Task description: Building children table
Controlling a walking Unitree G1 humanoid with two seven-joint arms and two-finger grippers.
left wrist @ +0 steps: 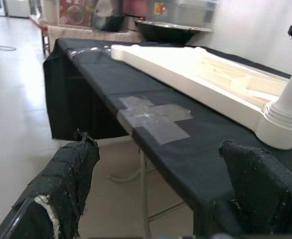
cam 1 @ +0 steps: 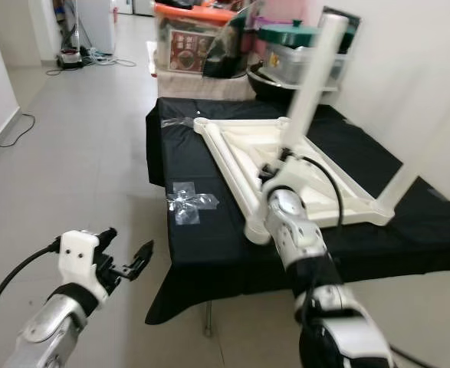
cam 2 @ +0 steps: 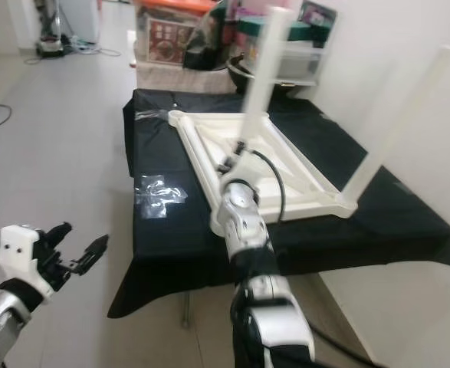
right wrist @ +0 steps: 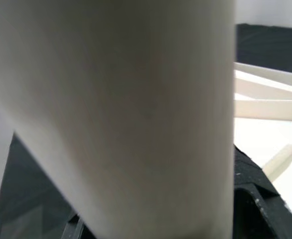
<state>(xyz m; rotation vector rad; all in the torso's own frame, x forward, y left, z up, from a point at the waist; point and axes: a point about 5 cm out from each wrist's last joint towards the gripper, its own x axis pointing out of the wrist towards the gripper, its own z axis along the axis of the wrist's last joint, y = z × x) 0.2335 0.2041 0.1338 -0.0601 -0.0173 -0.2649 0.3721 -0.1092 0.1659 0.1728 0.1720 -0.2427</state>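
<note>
A white children's table top (cam 1: 247, 146) lies upside down on a black-clothed table (cam 1: 209, 253). One white leg (cam 1: 316, 69) rises from its near left corner socket (left wrist: 280, 132), and my right gripper (cam 1: 276, 165) is shut around it partway up. The right wrist view has this leg (right wrist: 126, 109) pressed close, with a black finger (right wrist: 255, 194) beside it. A second leg (cam 1: 420, 153) stands at the near right corner, blurred. My left gripper (cam 1: 129, 261) hangs open over the floor, left of the table's front edge, its fingers (left wrist: 66, 179) holding nothing.
Crossed clear tape (cam 1: 190, 201) is stuck on the black cloth near the front left. Storage boxes (cam 1: 190, 34) and a lidded pot (cam 1: 290, 34) crowd the far end. A white wall (cam 1: 424, 69) runs along the right. Tiled floor (cam 1: 79, 153) lies on the left.
</note>
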